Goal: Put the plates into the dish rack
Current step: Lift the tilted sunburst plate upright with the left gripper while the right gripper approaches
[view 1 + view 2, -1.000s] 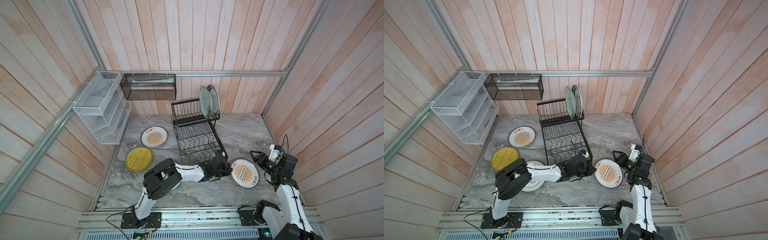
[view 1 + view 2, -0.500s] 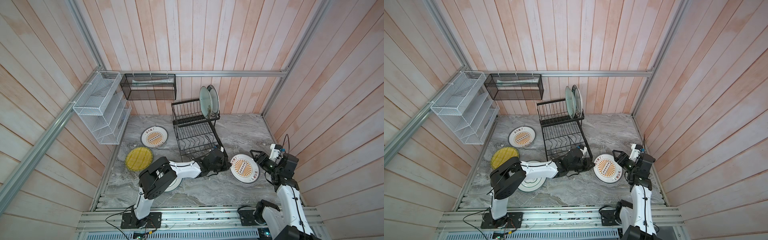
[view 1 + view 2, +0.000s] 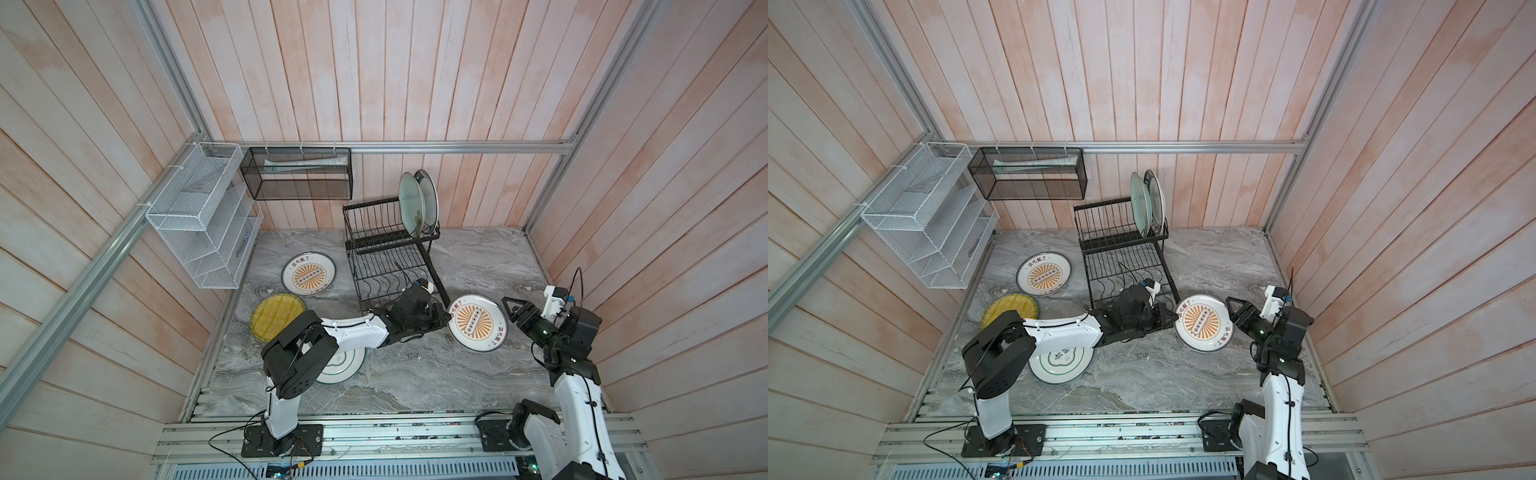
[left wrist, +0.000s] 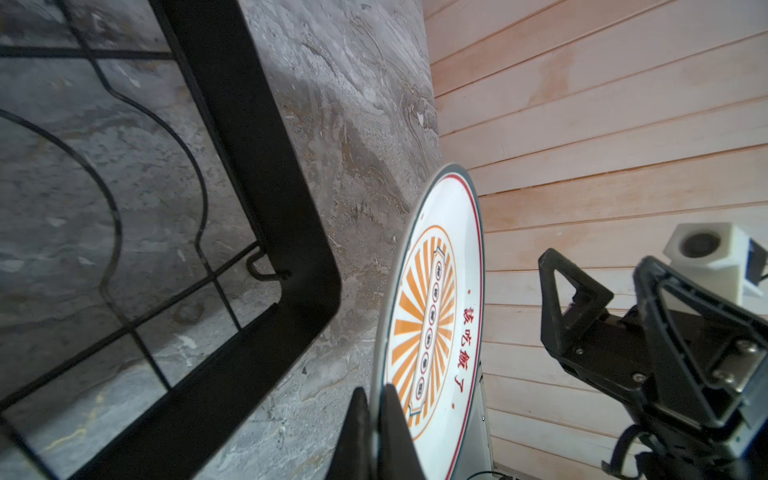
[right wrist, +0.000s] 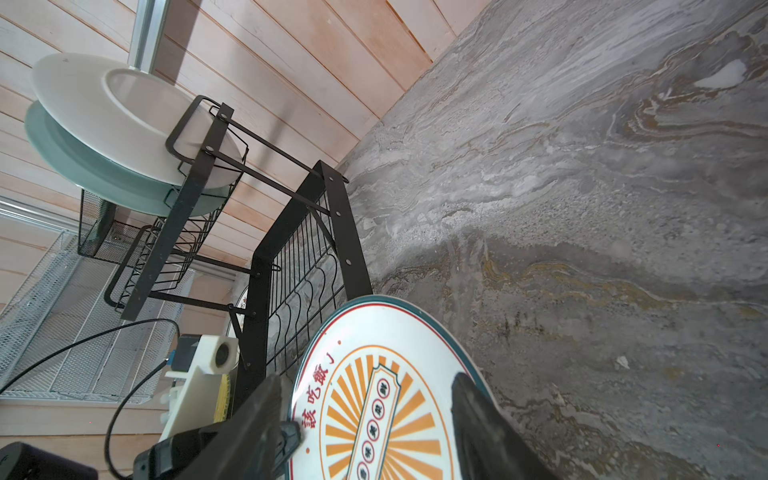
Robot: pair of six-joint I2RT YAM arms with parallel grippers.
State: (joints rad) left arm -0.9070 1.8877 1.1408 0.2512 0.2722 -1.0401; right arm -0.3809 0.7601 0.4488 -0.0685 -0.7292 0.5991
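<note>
Pale pinkish wooden plank walls [image 3: 415, 83] close in three sides, framed by aluminium rails [image 3: 457, 147] along the back and up the corners. The bench [image 3: 415, 374] has a grey marbled stone surface. A white mesh tiered shelf [image 3: 199, 220] hangs on the side wall, a black mesh basket [image 3: 297, 178] on the back rail beside it. Soft even light, faint shadows

A sunburst plate [image 3: 477, 323], tilted up, has its rim pinched in the left gripper [image 4: 374, 395], just beside the black dish rack [image 3: 390, 266]'s lower corner. Two plates [image 3: 417, 203] stand in the rack's upper basket [image 3: 374, 232].
</note>
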